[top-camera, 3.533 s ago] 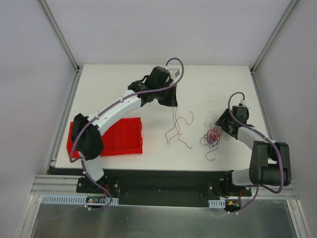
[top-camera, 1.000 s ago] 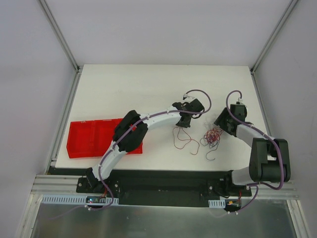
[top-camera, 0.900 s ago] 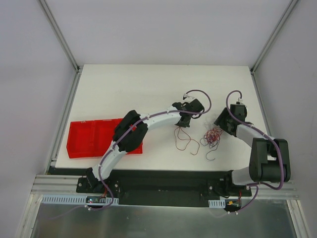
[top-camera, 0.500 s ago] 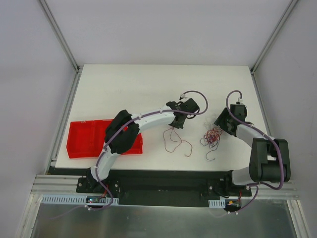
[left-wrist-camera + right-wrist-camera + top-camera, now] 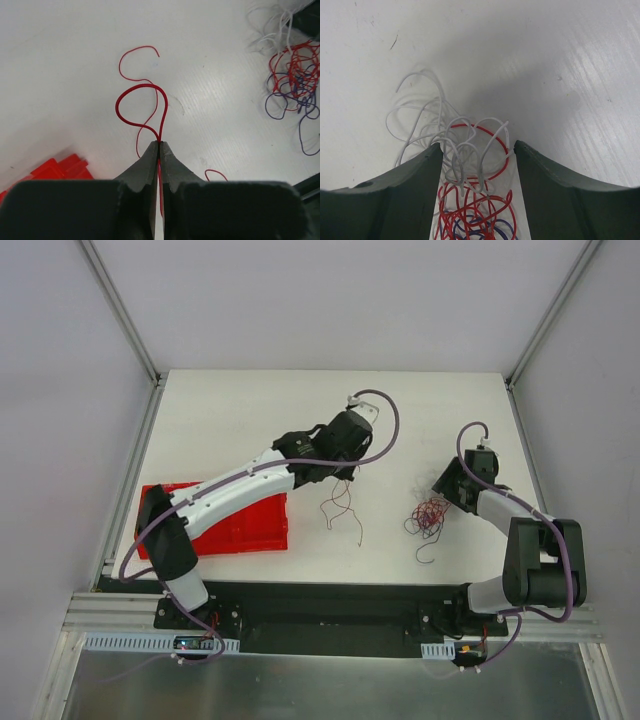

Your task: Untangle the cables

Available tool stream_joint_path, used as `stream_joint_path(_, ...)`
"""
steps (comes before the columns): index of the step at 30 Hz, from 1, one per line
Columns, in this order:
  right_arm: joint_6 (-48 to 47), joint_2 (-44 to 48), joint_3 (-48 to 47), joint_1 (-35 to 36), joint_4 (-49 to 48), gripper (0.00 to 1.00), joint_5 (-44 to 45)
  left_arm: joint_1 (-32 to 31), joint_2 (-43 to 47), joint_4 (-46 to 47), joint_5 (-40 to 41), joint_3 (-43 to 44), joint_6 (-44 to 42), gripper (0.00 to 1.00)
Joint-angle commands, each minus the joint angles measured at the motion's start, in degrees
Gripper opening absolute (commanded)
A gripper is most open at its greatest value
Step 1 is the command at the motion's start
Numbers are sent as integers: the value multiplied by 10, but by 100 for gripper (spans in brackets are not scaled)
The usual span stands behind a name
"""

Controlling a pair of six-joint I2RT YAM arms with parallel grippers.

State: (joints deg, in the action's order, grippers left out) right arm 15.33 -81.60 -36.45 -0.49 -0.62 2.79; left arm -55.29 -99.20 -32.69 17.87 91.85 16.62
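Note:
The cables form a small tangle [image 5: 428,516] of red, purple and white wires on the table's right side, also seen in the left wrist view [image 5: 294,75]. My right gripper [image 5: 445,498] stands open astride the tangle's white and red loops [image 5: 470,165], with its fingers [image 5: 405,175] on either side. One thin red wire [image 5: 342,508] is apart from the tangle. My left gripper [image 5: 338,474] is shut on it, and it hangs down in loops [image 5: 142,107] beyond the pinched tips [image 5: 159,144].
A red bin [image 5: 255,522] sits at the table's front left, partly under the left arm, and its corner shows in the left wrist view [image 5: 60,167]. The white table's front edge [image 5: 330,583] runs in front of the hanging wire and the tangle.
My left gripper closed on the red wire, then rose and moved left and back, carrying the wire away from the tangle. The right gripper and the tangle have stayed put.

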Motion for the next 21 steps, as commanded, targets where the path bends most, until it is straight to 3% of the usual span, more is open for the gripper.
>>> stream_joint_path(1, -8, -11, -18, 4, 27, 63, 11, 0, 81, 16, -10, 3, -64, 0)
stream_joint_path(13, -12, -12, -22, 21, 29, 63, 16, 3, 240, 6, -3, 104, -182, 0)
stream_joint_path(21, -13, -16, -27, 22, 33, 63, 15, 4, 247, -36, 42, 220, -231, 0)
